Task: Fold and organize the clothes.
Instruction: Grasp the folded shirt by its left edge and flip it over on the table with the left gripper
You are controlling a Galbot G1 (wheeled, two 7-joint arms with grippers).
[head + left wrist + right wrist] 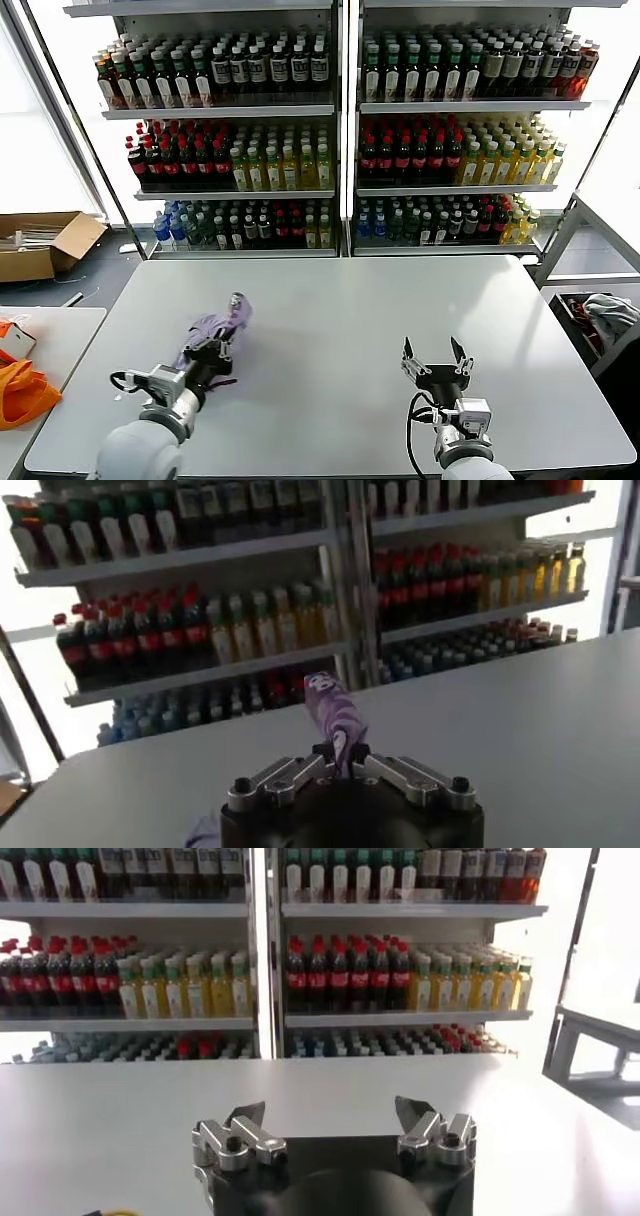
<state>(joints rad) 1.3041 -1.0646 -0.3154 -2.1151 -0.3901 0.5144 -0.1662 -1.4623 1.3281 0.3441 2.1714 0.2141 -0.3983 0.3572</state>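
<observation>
The clothes are one lavender T-shirt (218, 327), bunched up and held above the left half of the grey table (340, 320). My left gripper (207, 351) is shut on its near edge. In the left wrist view a strip of the purple fabric (336, 712) rises from between the closed fingers (322, 755), the gripper (340, 752) pinching it. My right gripper (434, 350) hovers over the table's near right part, open with nothing between its fingertips (247, 1115); the same gripper (330, 1110) shows only bare table ahead.
Drink shelves (340, 130) fill the background beyond the table. An orange bag (22, 390) lies on a side table at the left, a cardboard box (40, 243) sits on the floor behind it, and a cloth bundle (608, 312) rests in a rack at the right.
</observation>
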